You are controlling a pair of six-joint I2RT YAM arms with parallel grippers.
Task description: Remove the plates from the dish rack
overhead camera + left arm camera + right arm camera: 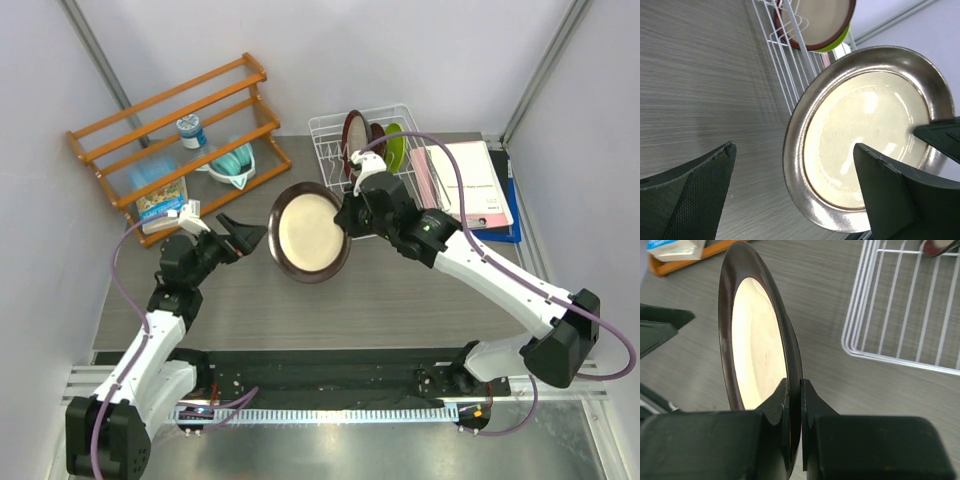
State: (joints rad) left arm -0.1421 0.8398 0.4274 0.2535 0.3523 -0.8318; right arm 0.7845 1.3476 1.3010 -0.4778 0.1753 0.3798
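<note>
We see the right gripper (346,218) closed tightly on the rim of the dark-rimmed plate (308,232), with one finger on each face of it. This plate with the cream centre is held on its edge above the table (400,300), between the two arms and just in front of the dish rack (325,122). The left gripper (240,232) is beside the plate's other side with its jaws spread as wide as they go, and it holds nothing. Three plates stand in the rack: the dark red-rimmed plate (354,135), the patterned dark red plate (377,140) and the lime green plate (396,148). At the back left lies the orange shelf (170,110), with a teal item (233,160), a small jar (191,130) with a blue label and a carton (160,200) near it. To the right of the rack lies a white booklet (470,180). We cannot read the print on the booklet, the jar or the carton; it is too small.
</note>
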